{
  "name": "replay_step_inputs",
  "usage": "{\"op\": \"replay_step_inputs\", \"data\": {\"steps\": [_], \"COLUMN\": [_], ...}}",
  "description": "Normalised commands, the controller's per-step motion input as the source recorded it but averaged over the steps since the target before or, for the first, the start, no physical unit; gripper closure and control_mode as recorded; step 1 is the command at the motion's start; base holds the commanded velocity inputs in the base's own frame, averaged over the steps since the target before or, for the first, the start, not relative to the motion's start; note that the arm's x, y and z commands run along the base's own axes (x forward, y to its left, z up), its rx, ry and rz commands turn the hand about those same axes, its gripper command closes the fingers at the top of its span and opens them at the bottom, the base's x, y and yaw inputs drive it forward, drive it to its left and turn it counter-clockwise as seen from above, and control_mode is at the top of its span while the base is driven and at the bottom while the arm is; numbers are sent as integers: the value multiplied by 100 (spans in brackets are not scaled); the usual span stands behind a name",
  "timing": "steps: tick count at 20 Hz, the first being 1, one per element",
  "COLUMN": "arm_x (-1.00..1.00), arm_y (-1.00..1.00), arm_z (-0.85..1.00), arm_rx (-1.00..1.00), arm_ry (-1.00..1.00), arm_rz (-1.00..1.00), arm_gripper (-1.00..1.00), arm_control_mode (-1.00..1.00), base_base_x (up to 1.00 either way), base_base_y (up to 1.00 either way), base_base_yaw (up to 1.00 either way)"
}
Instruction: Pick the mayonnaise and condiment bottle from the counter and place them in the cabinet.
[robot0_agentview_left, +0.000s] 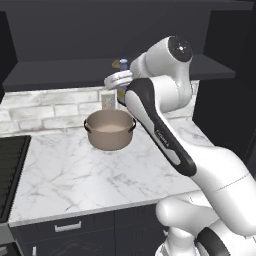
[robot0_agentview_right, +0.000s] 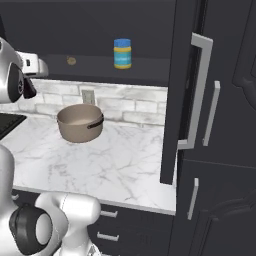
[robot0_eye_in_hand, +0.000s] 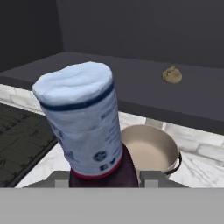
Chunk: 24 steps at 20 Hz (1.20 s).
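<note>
A: Your claw (robot0_eye_in_hand: 105, 181) is clamped on the condiment bottle (robot0_eye_in_hand: 85, 127), cap up, long axis near upright, above the table (robot0_agentview_left: 100, 170).

B: And the cabinet (robot0_eye_in_hand: 131, 83)?

A: Shelf lies just ahead, level with the cap. Mayonnaise (robot0_agentview_right: 122, 53) already stands there, further right.

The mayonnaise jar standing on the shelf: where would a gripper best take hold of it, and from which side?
Probably around the yellow body of the jar, just below the blue lid, coming in level from the open front of the cabinet. The jar stands upright and is round, and the cabinet seems closed overhead, so there is little room to come down from above.
</note>
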Motion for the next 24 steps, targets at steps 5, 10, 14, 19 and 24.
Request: {"op": "replay_step_inputs", "data": {"steps": [5,10,14,19,24], "arm_x": [0,1,19,30,37], "arm_y": [0,0,0,0,0], "arm_z": [45,25,11,0,0], "arm_rx": [0,1,3,8,8], "arm_ry": [-15,-14,-9,-4,-1], "arm_rz": [-5,-5,-2,-1,0], "arm_gripper": [100,100,100,100,100], "arm_control_mode": [-100,-100,-100,-100,-100], "base_base_x": [0,0,0,0,0], "base_base_y": [0,0,0,0,0], "base_base_yaw": [0,0,0,0,0]}}
